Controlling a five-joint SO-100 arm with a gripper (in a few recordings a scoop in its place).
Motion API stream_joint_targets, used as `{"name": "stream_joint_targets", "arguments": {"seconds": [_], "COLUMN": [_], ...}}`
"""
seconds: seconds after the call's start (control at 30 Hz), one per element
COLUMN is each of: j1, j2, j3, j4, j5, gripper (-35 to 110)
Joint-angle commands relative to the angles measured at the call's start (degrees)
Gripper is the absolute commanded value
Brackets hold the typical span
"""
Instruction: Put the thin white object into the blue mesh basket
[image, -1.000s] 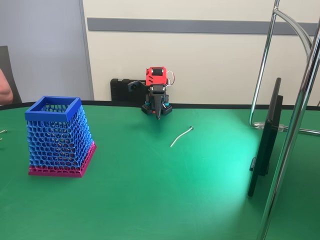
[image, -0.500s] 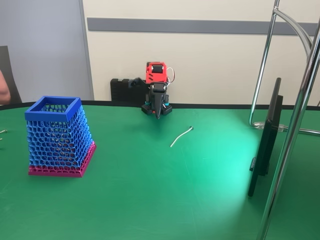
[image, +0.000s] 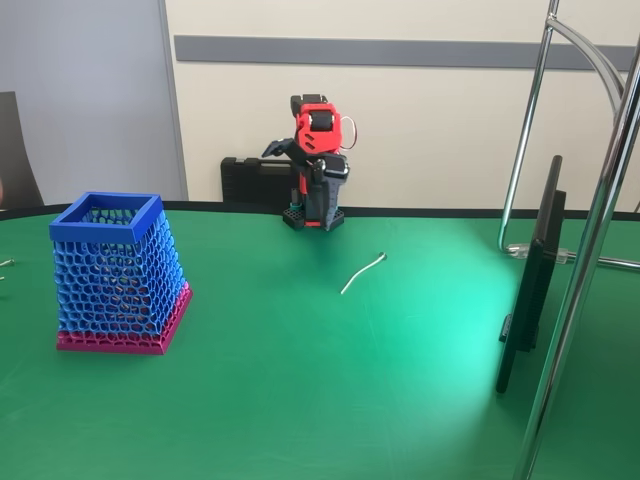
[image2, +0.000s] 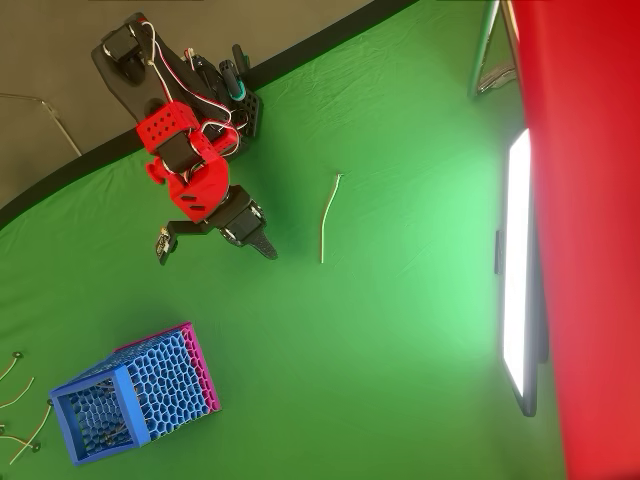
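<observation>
A dark flat screen (image: 530, 275) stands on edge at the right of the green counter (image: 300, 400) in the fixed view, with chrome stand tubes (image: 590, 250) rising beside it. Behind my base a black case (image: 250, 182) sits against the wall. In the overhead view a few thin white strips (image2: 20, 400) lie at the left edge beside the basket. Nothing stands on the open cloth between me and the strip I am after.

The thin white object (image2: 328, 215) is a slender, slightly curved strip, lying flat on the counter; in the fixed view (image: 362, 272) one end is bent over a little. The blue mesh basket (image: 115, 272) stands upright at the left, honeycomb walls tapering up to a solid blue rim, with a magenta band at the foot; from above (image2: 135, 400) it is well apart from the strip.

My hand (image2: 262, 245) hangs above the counter near my base, its dark fingers together in a point and holding nothing. The strip lies near it, to its right in the overhead view, not touching.
</observation>
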Motion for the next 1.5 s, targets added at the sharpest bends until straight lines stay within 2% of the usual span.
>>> {"name": "stream_joint_targets", "arguments": {"seconds": [0.0, 0.27, 0.43, 1.0, 1.47], "j1": [-2.29, -7.73, -12.13, -25.58, -29.71], "j2": [-3.69, -17.05, -22.68, -36.83, -45.53], "j3": [-5.8, -14.68, -14.59, -15.82, -23.47], "j4": [4.31, 15.91, 17.31, 17.67, 17.58], "j5": [-3.87, -13.45, -19.07, -17.49, -11.78], "gripper": [3, 7, 15, 16, 17]}}
